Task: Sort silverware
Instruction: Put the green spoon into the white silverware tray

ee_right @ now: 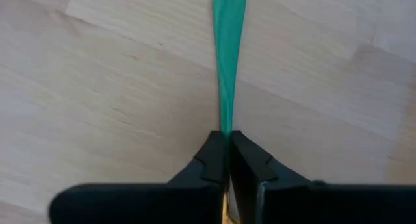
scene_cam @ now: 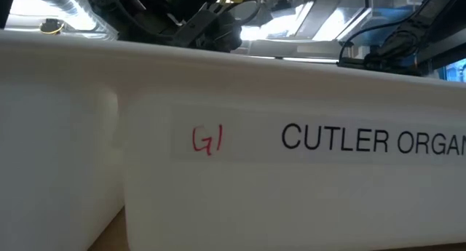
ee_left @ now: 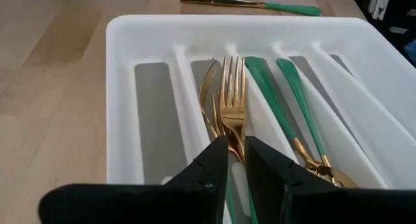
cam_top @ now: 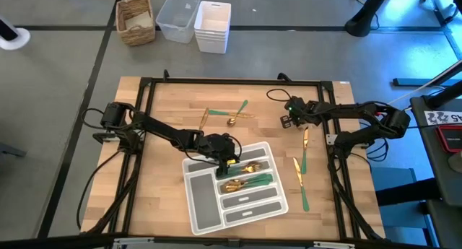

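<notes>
The silverware has gold heads and green handles. Forks (cam_top: 250, 167) and spoons (cam_top: 249, 182) lie in the grey compartmented tray (cam_top: 209, 213). Three pieces (cam_top: 238, 113) rest flat on the wood beyond the tray, and more (cam_top: 297, 169) lie to its right. My left gripper (cam_top: 228, 161) (ee_left: 236, 143) is over the tray's fork compartment, slightly open and empty. My right gripper (cam_top: 294, 121) (ee_right: 227, 136) is low over the table's far right part, shut on a green-handled piece (ee_right: 227, 49). Its head is hidden by the fingers. My left gripper holds nothing, its fingertips slightly parted above a fork. The fingers slant down from above toward the fork. Its head rests on another fork in the compartment. My right gripper pinches the narrow end of the green handle (ee_right: 227, 123), where gold begins, between its fingertips (ee_right: 211, 152). The fingers come from above, and the handle runs straight away from them close over the wood. Whether it rests on the table I cannot tell.
A gold and green piece (cam_top: 305, 144) lies just beside my right gripper. The tray's white wall (scene_cam: 291, 171) fills the low view. A black frame (cam_top: 144, 133) rims the table. A wicker basket (cam_top: 136, 19) and plastic bins (cam_top: 195, 19) stand on the floor beyond the far edge.
</notes>
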Robot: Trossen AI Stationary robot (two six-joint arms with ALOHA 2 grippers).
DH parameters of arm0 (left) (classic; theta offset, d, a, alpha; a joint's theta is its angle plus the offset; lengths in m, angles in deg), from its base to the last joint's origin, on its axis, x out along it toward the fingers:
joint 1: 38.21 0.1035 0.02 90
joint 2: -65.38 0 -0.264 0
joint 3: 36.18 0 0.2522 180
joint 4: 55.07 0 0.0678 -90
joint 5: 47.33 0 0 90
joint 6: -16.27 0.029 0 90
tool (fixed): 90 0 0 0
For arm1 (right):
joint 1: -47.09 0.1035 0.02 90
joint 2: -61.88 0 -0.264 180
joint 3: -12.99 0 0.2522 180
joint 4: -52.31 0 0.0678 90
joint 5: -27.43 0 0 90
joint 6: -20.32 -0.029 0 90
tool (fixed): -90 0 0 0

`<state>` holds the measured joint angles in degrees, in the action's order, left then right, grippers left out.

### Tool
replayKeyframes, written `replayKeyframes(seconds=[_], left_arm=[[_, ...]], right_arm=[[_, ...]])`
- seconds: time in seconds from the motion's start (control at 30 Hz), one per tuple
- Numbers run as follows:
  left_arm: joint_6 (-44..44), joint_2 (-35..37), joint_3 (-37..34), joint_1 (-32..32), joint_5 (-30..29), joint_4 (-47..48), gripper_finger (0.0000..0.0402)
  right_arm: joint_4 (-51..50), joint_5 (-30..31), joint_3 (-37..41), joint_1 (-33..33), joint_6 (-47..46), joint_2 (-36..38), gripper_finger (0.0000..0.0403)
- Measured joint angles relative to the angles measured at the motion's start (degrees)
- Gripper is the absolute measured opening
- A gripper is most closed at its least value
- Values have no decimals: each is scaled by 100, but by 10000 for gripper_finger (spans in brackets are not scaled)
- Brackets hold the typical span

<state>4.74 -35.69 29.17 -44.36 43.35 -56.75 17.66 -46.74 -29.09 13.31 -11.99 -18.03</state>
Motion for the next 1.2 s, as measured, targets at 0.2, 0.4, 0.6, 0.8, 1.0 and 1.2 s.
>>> replayKeyframes(seconds=[0.2,0.4,0.6,0.8,1.0,1.2], left_arm=[[0,0,0,0,-1,-4,45],[0,284,-2,41,1,159,45],[16,893,-2,186,0,672,45],[29,1470,-2,328,-2,1382,45],[156,1928,-2,489,-2,2257,45],[153,2057,-2,767,-4,2829,45]], right_arm=[[-131,-138,-232,-4,315,64,6],[-107,-693,-550,4,577,88,2],[-58,-1423,-787,4,725,91,2],[24,-2227,-1066,4,861,93,1],[394,-3330,-1348,261,922,95,1],[960,-3614,-1573,1192,961,102,1]])
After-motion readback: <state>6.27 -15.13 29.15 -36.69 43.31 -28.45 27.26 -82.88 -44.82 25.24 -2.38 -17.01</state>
